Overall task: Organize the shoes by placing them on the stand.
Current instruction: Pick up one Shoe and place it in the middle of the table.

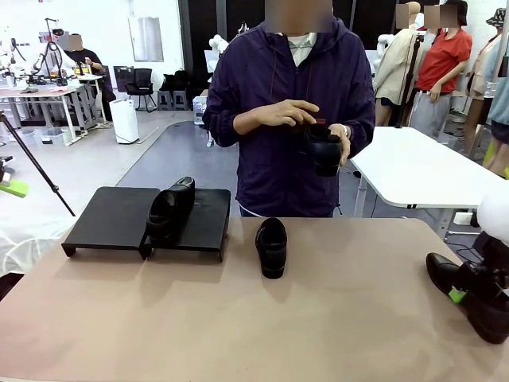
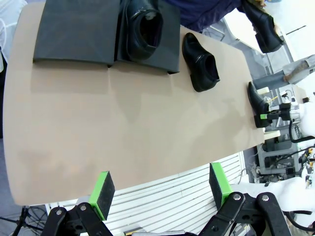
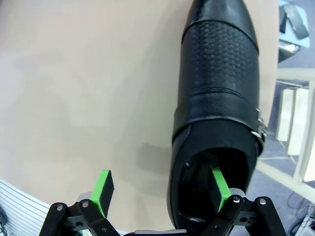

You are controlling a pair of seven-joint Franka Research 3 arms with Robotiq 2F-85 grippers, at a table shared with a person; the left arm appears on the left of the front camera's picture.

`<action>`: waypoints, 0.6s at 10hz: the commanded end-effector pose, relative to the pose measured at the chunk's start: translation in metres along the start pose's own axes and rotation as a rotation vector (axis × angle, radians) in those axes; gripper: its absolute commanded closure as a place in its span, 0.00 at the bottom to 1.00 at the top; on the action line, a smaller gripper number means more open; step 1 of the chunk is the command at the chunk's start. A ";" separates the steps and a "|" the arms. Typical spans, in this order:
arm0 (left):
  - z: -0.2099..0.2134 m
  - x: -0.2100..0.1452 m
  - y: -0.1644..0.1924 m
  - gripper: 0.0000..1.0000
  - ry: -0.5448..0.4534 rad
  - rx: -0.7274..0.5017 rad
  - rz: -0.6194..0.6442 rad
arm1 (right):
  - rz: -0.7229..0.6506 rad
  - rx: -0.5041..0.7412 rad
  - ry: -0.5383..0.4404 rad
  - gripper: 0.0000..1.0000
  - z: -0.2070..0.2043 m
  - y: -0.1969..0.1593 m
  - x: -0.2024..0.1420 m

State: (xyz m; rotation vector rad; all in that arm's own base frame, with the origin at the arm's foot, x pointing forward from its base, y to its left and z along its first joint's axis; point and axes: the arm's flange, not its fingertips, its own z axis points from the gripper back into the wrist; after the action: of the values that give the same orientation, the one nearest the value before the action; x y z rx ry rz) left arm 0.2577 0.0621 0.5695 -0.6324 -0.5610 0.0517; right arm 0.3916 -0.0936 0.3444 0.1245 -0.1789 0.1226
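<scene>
One glossy black shoe (image 1: 171, 208) lies on the low black stand (image 1: 111, 219), on its right panel. Another shoe (image 1: 271, 247) sits on the table just right of the stand. A person at the far side holds a further shoe (image 1: 324, 150) in both hands at chest height. A shoe (image 3: 219, 88) lies at the table's right edge. My right gripper (image 3: 160, 191) is open astride its side wall, one pad (image 3: 218, 189) inside the shoe's mouth and the other outside. My left gripper (image 2: 161, 189) is open and holds nothing, high above the table's near edge.
The tan table (image 1: 238, 318) is bare across its near half. A white table (image 1: 429, 167) stands behind at the right. The stand's left panel (image 2: 74, 34) carries nothing.
</scene>
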 end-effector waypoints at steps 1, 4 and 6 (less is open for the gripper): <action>0.000 0.002 0.002 0.00 -0.009 -0.007 -0.006 | 0.025 0.043 -0.044 0.00 -0.017 0.000 -0.004; 0.000 0.002 0.002 0.00 -0.009 -0.007 -0.006 | 0.024 0.068 -0.045 0.84 -0.009 0.002 -0.001; 0.000 0.002 0.002 0.00 -0.009 -0.007 -0.006 | 0.022 0.071 -0.042 1.00 -0.008 0.002 0.000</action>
State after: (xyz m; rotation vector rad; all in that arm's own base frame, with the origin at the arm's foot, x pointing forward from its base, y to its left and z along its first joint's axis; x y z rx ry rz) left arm 0.2577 0.0621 0.5695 -0.6324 -0.5609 0.0517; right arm 0.3954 -0.0874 0.3381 0.1658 -0.1982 0.1226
